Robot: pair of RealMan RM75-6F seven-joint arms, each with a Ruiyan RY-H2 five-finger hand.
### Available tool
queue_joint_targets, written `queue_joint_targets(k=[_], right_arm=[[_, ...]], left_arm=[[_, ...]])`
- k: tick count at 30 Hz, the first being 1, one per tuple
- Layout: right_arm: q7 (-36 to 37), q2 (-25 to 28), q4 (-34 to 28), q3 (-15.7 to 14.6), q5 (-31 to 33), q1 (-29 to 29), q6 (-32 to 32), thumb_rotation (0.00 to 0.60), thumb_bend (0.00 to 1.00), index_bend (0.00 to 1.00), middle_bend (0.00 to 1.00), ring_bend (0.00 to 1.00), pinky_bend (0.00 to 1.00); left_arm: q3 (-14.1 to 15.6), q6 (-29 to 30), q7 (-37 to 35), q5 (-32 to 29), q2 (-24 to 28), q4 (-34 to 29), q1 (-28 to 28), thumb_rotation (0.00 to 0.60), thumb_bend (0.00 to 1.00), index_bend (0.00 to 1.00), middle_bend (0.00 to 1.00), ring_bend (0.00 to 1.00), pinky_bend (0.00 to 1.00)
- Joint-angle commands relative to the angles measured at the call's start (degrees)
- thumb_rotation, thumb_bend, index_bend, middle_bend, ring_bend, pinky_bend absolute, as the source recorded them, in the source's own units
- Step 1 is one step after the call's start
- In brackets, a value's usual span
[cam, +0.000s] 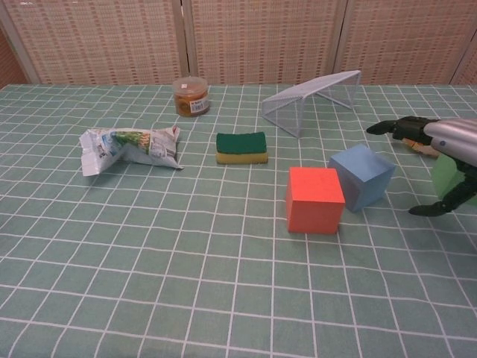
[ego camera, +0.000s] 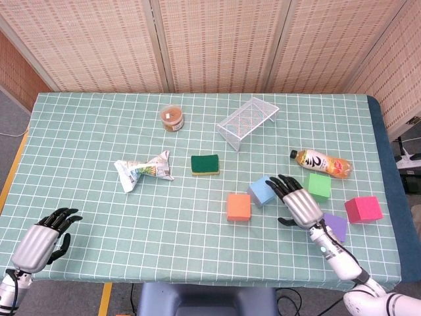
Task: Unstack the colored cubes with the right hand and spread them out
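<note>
Five cubes lie apart on the green checked cloth. The orange cube and blue cube sit close together near the middle. Further right are the green cube, the purple cube and the pink cube. My right hand hovers between the blue and green cubes, its fingers spread and holding nothing. In the chest view it partly covers the green cube. My left hand rests at the near left corner, holding nothing.
A drink bottle lies just behind the green cube. A wire rack, a jar, a green sponge and a crumpled snack bag occupy the middle and back of the table.
</note>
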Motion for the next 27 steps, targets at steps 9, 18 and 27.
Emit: queue_joint_targets(k=[9,18,27], right_arm=[[-2.8,-4.8,5.1,3.0,5.5,4.2,-6.2,0.6,0.05,0.09,0.07,0.0,0.11],[3.2,-8.5,11.2,3.2,3.4,5.3,-3.6,0.6,0.05,0.26,0.35,0.17,0.23],[5.1,-8.3,15.9,2.7,1.1,3.3,3.4,0.6,0.07,0.54,0.55,0.57,0.62]], left_arm=[[0.0,0.0,0.1,0.0,0.0,0.0,0.0,0.6,0.67,0.28,0.2,0.17,0.43],[0.1,-0.3,0.3,0.0,-0.1,0.0,-0.1,0.6,0.67,0.28,0.2,0.17,0.43],[0.2,-0.2,0.4,0.2,-0.1,0.0,-0.1,0.6,0.68,0.28,0.2,0.17,0.43]])
